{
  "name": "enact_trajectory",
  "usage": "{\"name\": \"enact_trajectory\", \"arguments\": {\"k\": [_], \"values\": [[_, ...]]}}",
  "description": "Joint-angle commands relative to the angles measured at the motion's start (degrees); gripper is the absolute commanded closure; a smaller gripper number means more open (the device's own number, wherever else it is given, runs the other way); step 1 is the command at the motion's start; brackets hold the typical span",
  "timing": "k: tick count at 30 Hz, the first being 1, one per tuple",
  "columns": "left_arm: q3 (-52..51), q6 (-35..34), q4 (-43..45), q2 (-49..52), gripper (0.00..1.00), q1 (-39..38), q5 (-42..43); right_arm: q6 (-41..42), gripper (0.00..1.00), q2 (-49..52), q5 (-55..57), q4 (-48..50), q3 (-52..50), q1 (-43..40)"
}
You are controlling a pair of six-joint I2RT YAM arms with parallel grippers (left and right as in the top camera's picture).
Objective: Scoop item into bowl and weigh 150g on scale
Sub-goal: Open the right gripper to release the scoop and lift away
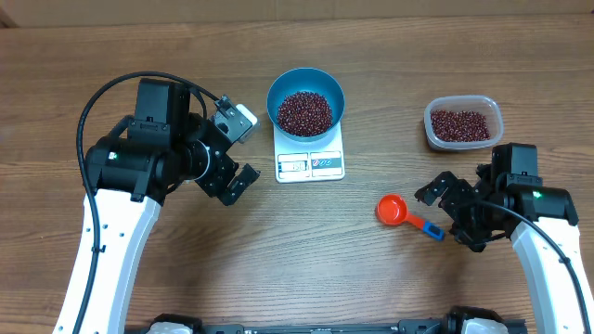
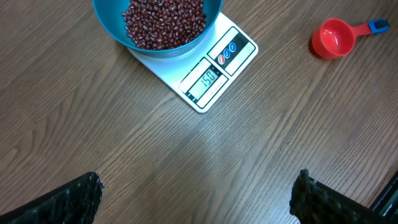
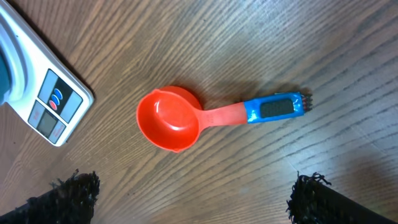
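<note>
The blue bowl (image 1: pixel 305 99) stands on the white scale (image 1: pixel 310 163), holding a heap of dark red beans (image 1: pixel 304 112). In the left wrist view the bowl (image 2: pixel 112 18), its beans (image 2: pixel 163 22) and the lit scale display (image 2: pixel 205 79) show at the top. My left gripper (image 1: pixel 237 184) hangs open, left of the scale; nothing lies between its fingers (image 2: pixel 81 199). My right gripper (image 1: pixel 445 215) is open too, just right of a red scoop (image 1: pixel 393 210) lying empty on the table. That scoop (image 3: pixel 169 118) lies beyond the open fingers (image 3: pixel 317 199), its blue handle end pointing right.
A clear plastic tub (image 1: pixel 463 122) with more beans sits at the back right, behind the right arm. The scoop (image 2: pixel 334 37) also shows at the top right of the left wrist view. A corner of the scale (image 3: pixel 56 106) shows at the left of the right wrist view.
</note>
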Motion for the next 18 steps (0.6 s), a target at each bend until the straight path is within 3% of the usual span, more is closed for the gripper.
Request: {"name": "enact_trajectory", "arguments": {"k": [1, 11, 18], "values": [[0.9, 1.3, 0.0, 0.4, 0.0, 0.0, 0.8, -1.2, 0.0, -0.5, 0.3, 0.1, 1.2, 0.2], [0.9, 1.3, 0.0, 0.4, 0.0, 0.0, 0.8, -6.4, 0.0, -3.7, 1.4, 2.7, 1.2, 1.1], [0.9, 1.3, 0.0, 0.4, 0.0, 0.0, 0.8, -8.0, 0.0, -14.9, 3.4, 1.9, 1.1, 1.1]]}}
